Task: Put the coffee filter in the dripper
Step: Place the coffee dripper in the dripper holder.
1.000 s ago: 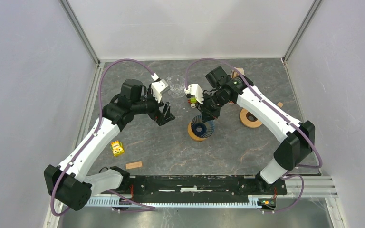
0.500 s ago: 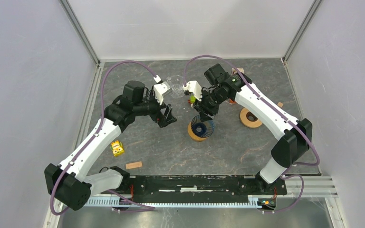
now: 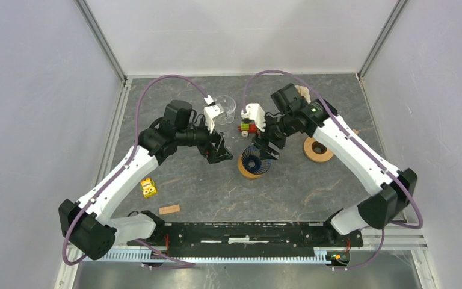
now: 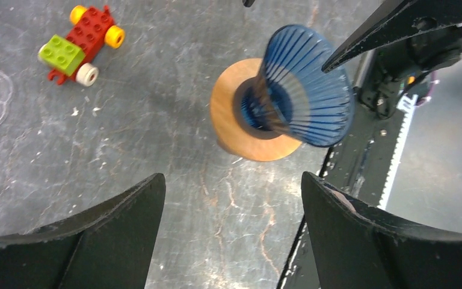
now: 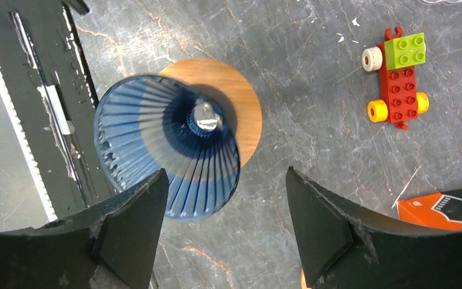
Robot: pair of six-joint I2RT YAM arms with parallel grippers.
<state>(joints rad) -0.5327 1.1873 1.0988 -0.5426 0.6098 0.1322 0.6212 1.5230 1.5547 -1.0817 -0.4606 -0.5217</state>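
Crowded around the blue cone (image 3: pixel 255 161): left gripper (image 3: pixel 219 153) just beside it on one side, right gripper (image 3: pixel 269 149) over its far rim. Toy car (image 3: pixel 248 127) and clear funnel (image 3: pixel 224 107) behind. Leaves bare table (image 3: pixel 210 189) in front, toward the near rail (image 3: pixel 246 232).

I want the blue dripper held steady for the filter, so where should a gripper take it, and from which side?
Take the blue dripper by its flared rim, from above, with one finger inside the cone and one outside. Its mouth opens upward, while its narrow neck sits down in the wooden ring. The right gripper, open over it, seems better placed.
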